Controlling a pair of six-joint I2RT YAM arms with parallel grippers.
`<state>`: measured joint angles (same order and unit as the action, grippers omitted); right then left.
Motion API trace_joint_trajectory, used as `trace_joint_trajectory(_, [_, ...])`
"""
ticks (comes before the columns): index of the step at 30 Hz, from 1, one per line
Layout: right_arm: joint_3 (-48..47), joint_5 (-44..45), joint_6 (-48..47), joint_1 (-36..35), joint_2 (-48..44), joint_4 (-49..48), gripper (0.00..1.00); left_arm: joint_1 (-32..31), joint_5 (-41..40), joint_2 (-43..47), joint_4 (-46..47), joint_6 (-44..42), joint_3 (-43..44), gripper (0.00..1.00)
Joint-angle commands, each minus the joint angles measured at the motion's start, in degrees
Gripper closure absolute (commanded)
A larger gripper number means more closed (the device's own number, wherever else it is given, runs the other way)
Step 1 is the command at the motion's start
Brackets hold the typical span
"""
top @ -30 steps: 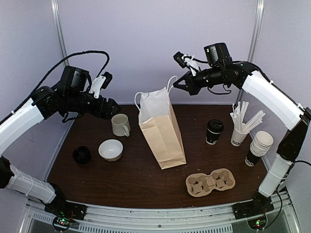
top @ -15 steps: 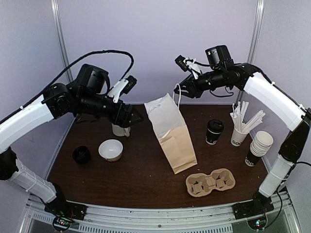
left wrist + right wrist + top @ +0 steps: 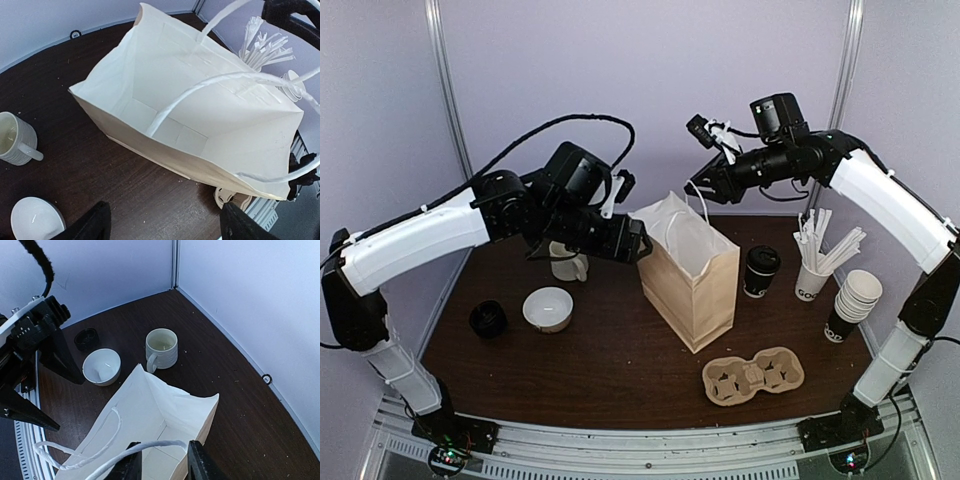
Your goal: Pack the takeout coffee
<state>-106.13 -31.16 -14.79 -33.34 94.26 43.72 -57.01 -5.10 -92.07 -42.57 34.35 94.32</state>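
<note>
The takeout coffee (image 3: 761, 270), a black cup with a black dome lid, stands upright on the table just right of the paper bag (image 3: 690, 272); neither wrist view shows it. The bag stands with its mouth spread wide (image 3: 190, 85) (image 3: 150, 405) and nothing inside. My left gripper (image 3: 638, 245) (image 3: 165, 227) hovers open by the bag's left rim, holding nothing. My right gripper (image 3: 705, 187) (image 3: 162, 462) is above the bag's far side, jaws apart, with one white handle (image 3: 150, 447) lying loose across the gap between its fingers.
Left of the bag are a cream mug (image 3: 570, 262), a white bowl (image 3: 548, 308) and a loose black lid (image 3: 488, 318). A pulp cup carrier (image 3: 753, 375) lies front right. A cup of wrapped stirrers (image 3: 810, 280) and a stack of paper cups (image 3: 855, 300) stand far right.
The right gripper's jaws have parted around the bag handle. The flat bag has shifted right and spread open. The left arm has swung right to the bag's rim.
</note>
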Motion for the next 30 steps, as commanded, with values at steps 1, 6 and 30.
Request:
trace_joint_trajectory(1, [1.0, -0.1, -0.5, 0.6, -2.2, 0.7, 0.66, -0.4, -3.3, -0.2, 5.4, 5.0, -0.7, 0.22])
trace_joint_trajectory(6, [0.7, 1.4, -0.6, 3.2, -3.2, 2.2, 0.53, -0.4, -9.3, 2.0, 4.1, 1.8, -1.5, 0.22])
trace_joint_trajectory(30, [10.2, 7.7, -1.8, 14.4, -10.8, 10.4, 0.5, -2.0, -6.8, 5.5, 10.5, -7.5, -3.9, 0.24])
